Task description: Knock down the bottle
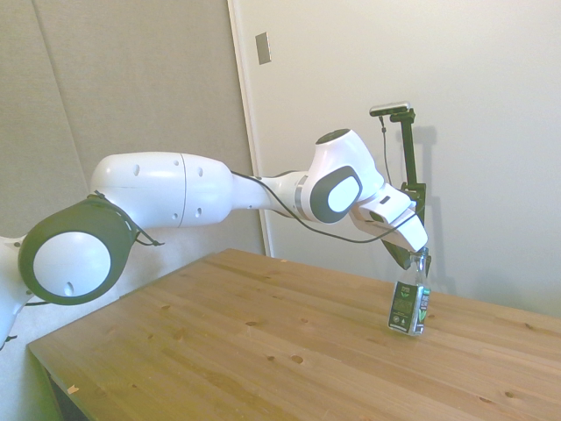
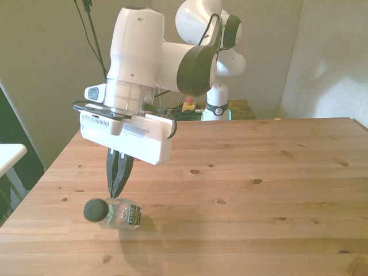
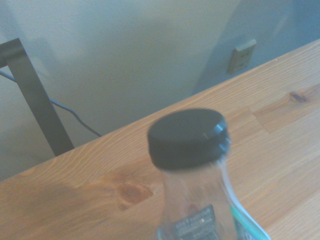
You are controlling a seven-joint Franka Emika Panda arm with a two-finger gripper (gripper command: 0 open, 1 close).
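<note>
While bottle point(image 1: 409, 309) leans mid-tip in side view, cap point(image 2: 94, 210) pointing toward front view's left and body looking almost flat there, knock-down reads as nearly done; cannot tell if it has settled. Bottle sits on tabletop point(image 2: 259, 172) near front view's lower left. Arm stretched from side view's left, wrist angled down. Pincer point(image 2: 119, 181) fingers together, holding nothing, tips just above bottle neck.
</note>
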